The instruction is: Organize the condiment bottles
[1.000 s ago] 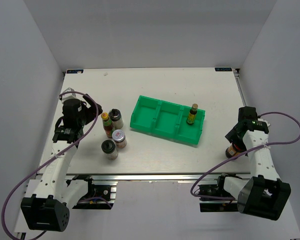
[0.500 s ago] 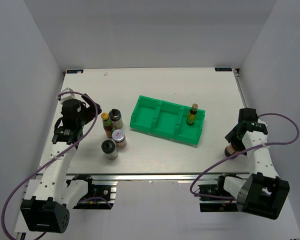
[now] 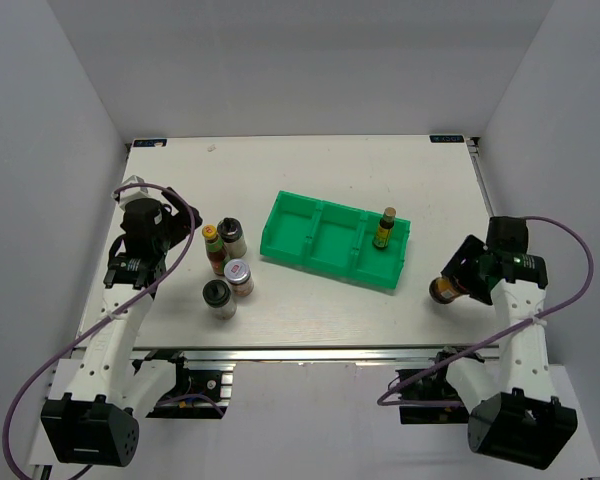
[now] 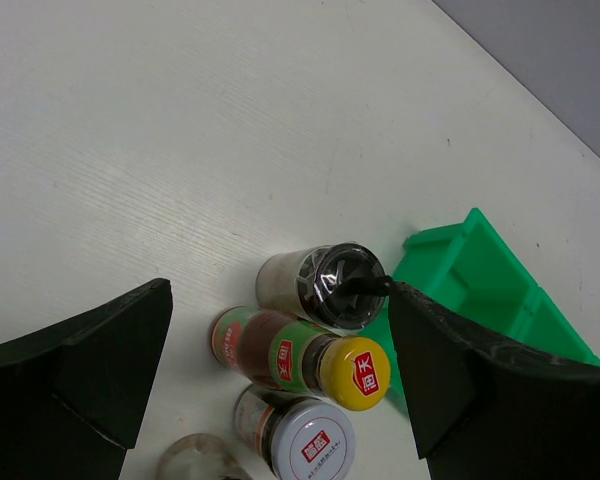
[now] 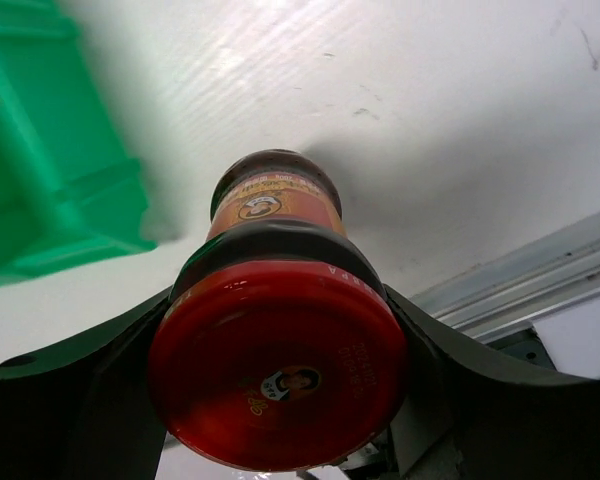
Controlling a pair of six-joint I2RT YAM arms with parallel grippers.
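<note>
R gripper (image 5: pixel 280 300) pinching 1 red-lidded jar (image 5: pixel 275 205); L gripper (image 4: pixel 280 340) spread over 4 bottles (image 3: pixel 216 255); 1 sauce bottle (image 3: pixel 384 229) in green tray (image 3: pixel 320 263).

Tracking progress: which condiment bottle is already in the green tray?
The slim yellow-labelled sauce bottle, upright in the tray's right-end compartment. Four others cluster left of it; the red-lidded jar is in the right gripper.

Perhaps four bottles (image 4: pixel 302 361) beside green tray (image 4: pixel 477 272)
</note>
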